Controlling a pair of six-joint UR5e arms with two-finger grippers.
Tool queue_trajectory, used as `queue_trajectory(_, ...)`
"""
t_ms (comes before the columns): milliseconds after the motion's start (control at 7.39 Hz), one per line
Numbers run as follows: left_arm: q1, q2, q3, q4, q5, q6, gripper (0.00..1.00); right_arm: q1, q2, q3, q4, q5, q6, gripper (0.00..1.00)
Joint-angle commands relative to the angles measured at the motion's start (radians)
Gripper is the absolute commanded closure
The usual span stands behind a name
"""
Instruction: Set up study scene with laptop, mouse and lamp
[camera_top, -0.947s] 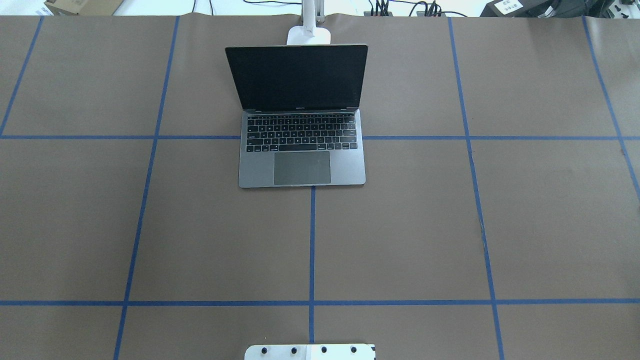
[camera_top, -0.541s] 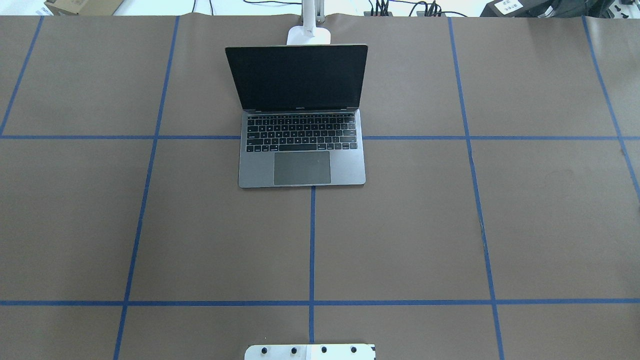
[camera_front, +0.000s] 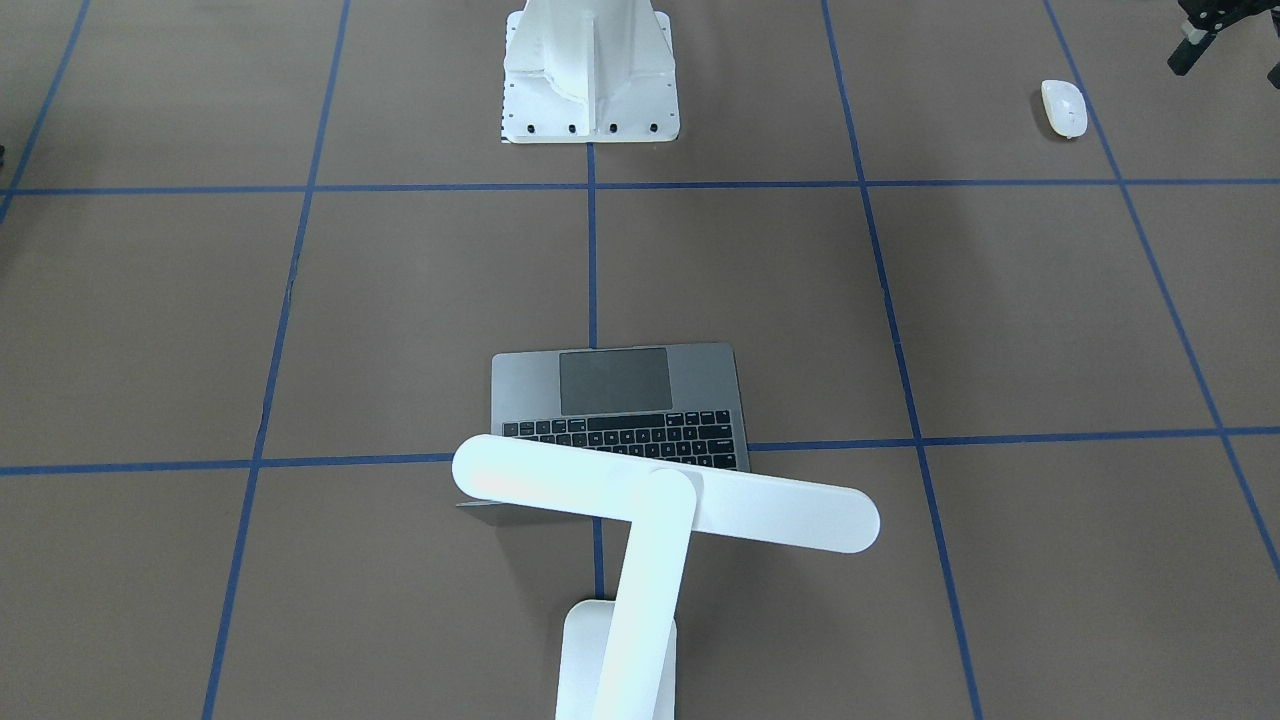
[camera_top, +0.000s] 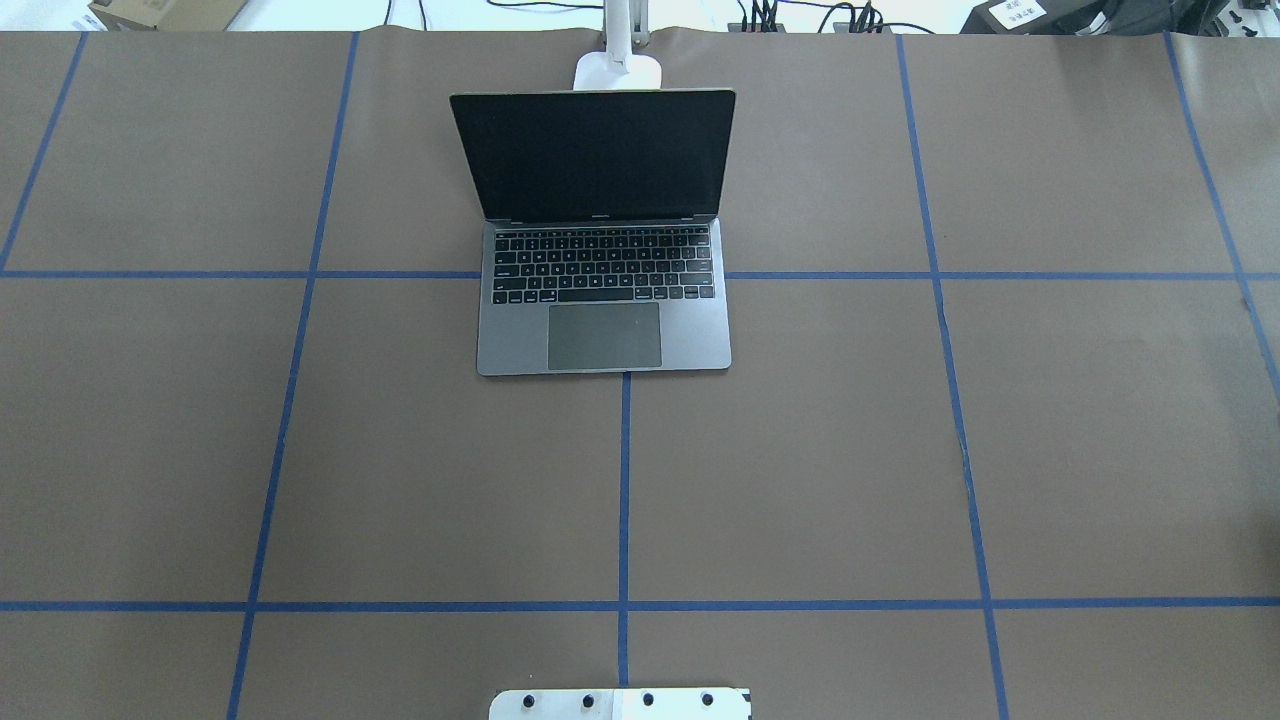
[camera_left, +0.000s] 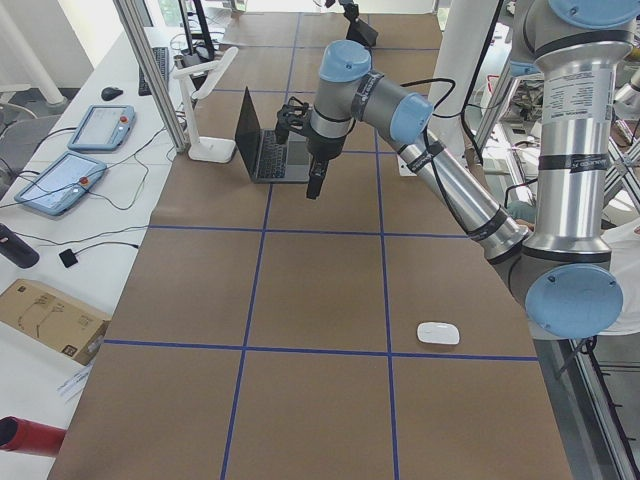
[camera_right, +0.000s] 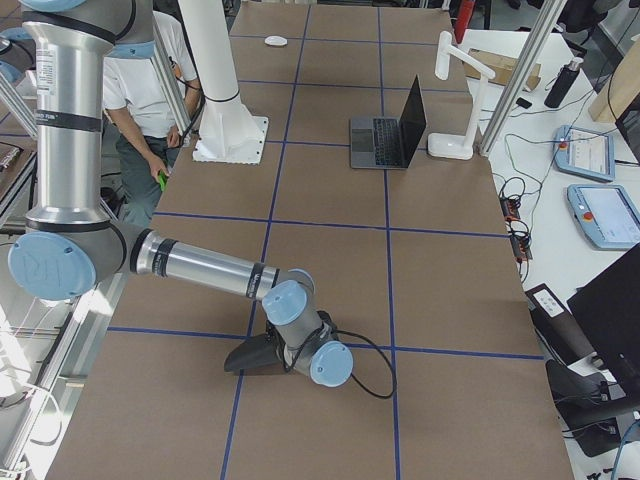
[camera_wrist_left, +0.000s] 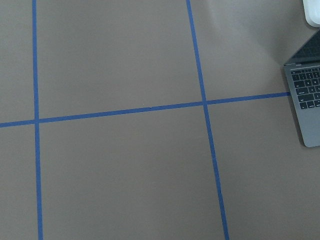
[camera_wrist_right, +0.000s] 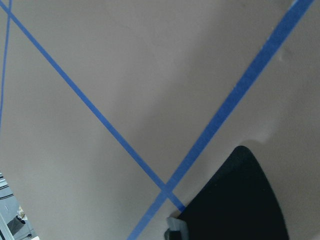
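Observation:
The laptop (camera_top: 604, 300) stands open at the table's far middle, screen dark; it also shows in the front view (camera_front: 620, 400). The lamp (camera_front: 665, 495) stands behind it, its bar head behind the screen and its base (camera_top: 618, 70) at the far edge. The mouse (camera_front: 1063, 107) lies alone near the robot's side on its left (camera_left: 438, 333). My left gripper (camera_left: 315, 188) hangs high above the table, and it is open. My right gripper (camera_right: 272, 352) is down at a flat black pad (camera_right: 240, 362) on the table's right end; it is shut.
The white bolted pedestal (camera_front: 590, 70) stands at the robot's side in the middle. Blue tape lines divide the brown table cover (camera_top: 800, 450). A person (camera_right: 140, 120) stands behind the robot. Teach pendants (camera_left: 100, 110) and cables lie on the bench past the far edge.

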Motion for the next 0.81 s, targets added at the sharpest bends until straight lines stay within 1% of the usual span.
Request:
queue_trajectory(0, 0.0, 0.002, 0.013, 0.002, -0.002, 0.0, 0.0, 0.015, 0.151, 0.024, -0.251, 0.058, 0.02, 1.0)
queue_trajectory(135, 0.0, 0.012, 0.02, 0.0, -0.002, 0.002, 0.0, 0.011, 0.195, 0.022, -0.264, 0.116, 0.09, 1.0)
queue_trajectory(271, -0.002, 0.016, 0.032, -0.001, -0.002, 0.003, 0.0, -0.03, 0.237, 0.026, -0.255, 0.173, 0.179, 1.0)
queue_trajectory(541, -0.002, 0.029, 0.037, -0.003, -0.003, 0.011, 0.0, -0.208, 0.326, 0.016, -0.256, 0.317, 0.247, 1.0)
queue_trajectory(676, -0.002, 0.031, 0.042, -0.003, -0.003, 0.011, 0.0, -0.277, 0.355, 0.002, -0.25, 0.396, 0.26, 1.0)
